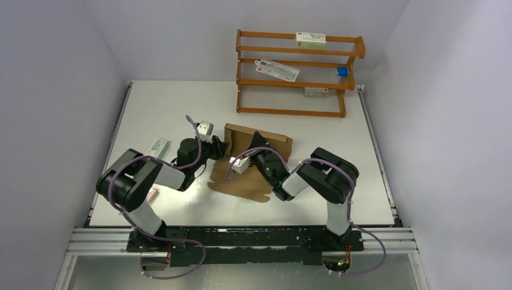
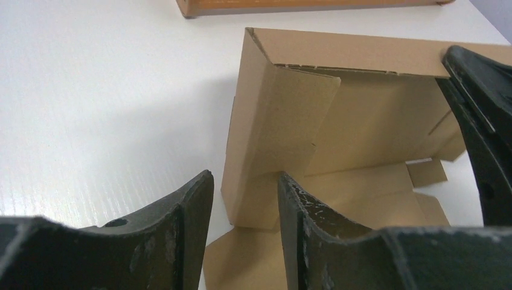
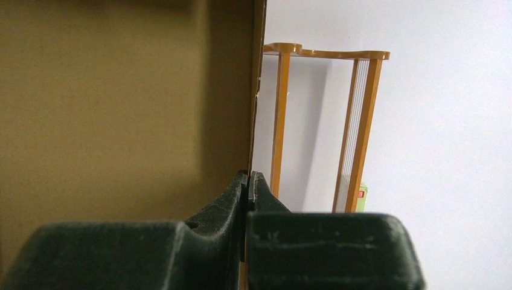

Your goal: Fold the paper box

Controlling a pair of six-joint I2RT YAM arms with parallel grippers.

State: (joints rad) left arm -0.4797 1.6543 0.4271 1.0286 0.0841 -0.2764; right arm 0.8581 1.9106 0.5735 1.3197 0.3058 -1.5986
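Note:
The paper box is brown corrugated cardboard in the middle of the table, partly raised: its back wall and left side wall stand up, and flaps lie flat in front. My left gripper is open at the box's left side. The lower end of that side wall sits just ahead of its two fingertips. My right gripper is shut on the thin top edge of the back wall. It shows as a black shape near the wall's middle and reaches in from the right.
An orange wooden rack stands at the back of the table with small white cartons and a blue item on its shelves. A white carton and a tiny pink item lie by the left arm. Walls close in both sides.

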